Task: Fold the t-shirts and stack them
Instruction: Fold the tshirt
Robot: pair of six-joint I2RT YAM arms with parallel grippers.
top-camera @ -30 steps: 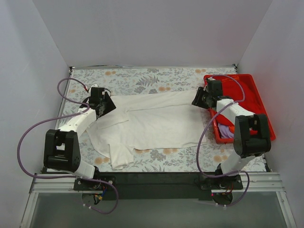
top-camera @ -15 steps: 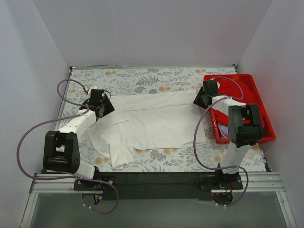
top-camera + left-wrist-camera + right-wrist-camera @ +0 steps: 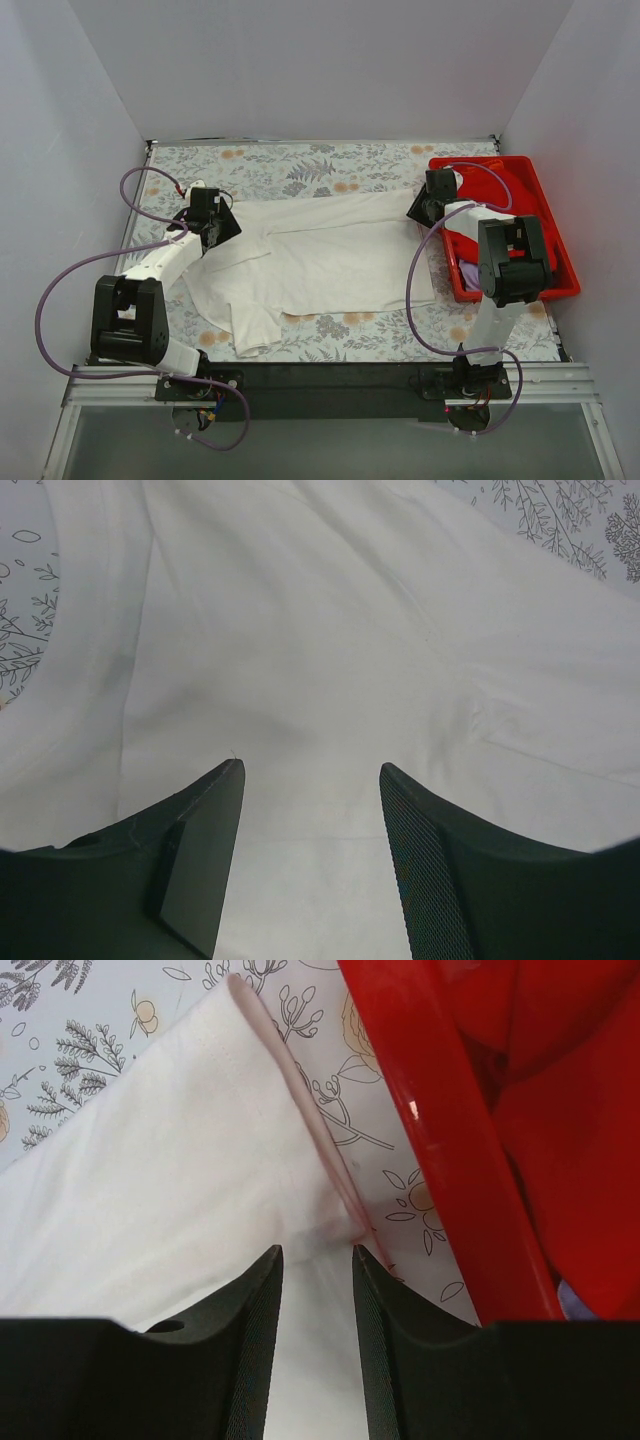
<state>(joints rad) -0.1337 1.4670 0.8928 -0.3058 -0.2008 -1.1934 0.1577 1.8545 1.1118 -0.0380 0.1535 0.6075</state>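
Soft, even white light fills my booth, shadows faint. At my left wrist the white cotton t-shirt (image 3: 330,630) nearly washes out, folds barely showing; my dark fingers (image 3: 200,860) look slightly blurred. Glints mark the glossy red plastic tray (image 3: 440,1160).

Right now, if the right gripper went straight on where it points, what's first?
The white t-shirt: its hem lies right at the right gripper. The red tray runs beside, likely off line.
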